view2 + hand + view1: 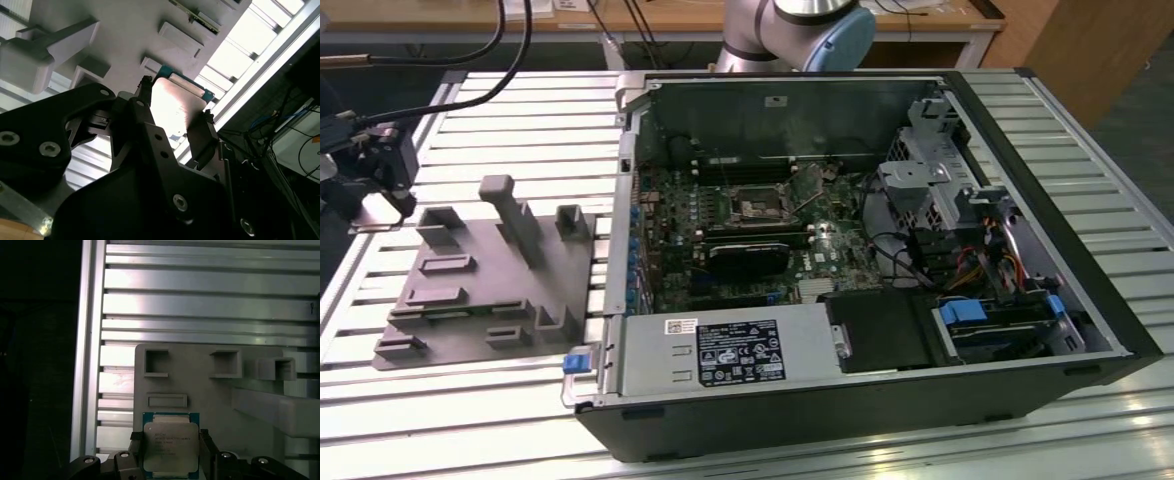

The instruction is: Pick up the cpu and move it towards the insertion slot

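Exterior view's left: the gripper (380, 195) hangs at the outer edge of the grey fixture tray (494, 290). In both wrist views its 2 fingers (135, 452) are closed to chip width, pinching opposite edges of the cpu (170, 446). We judge the edge grip spares the lid and the underside. The chip sits flat between the jaws and level with the tray, above its edge, which we read as the attitude for a square entry. It has a silvery lid with faint print and a green rim. Further right, well apart, the insertion slot (758, 207) sits on the board inside the open computer case (1067, 300).
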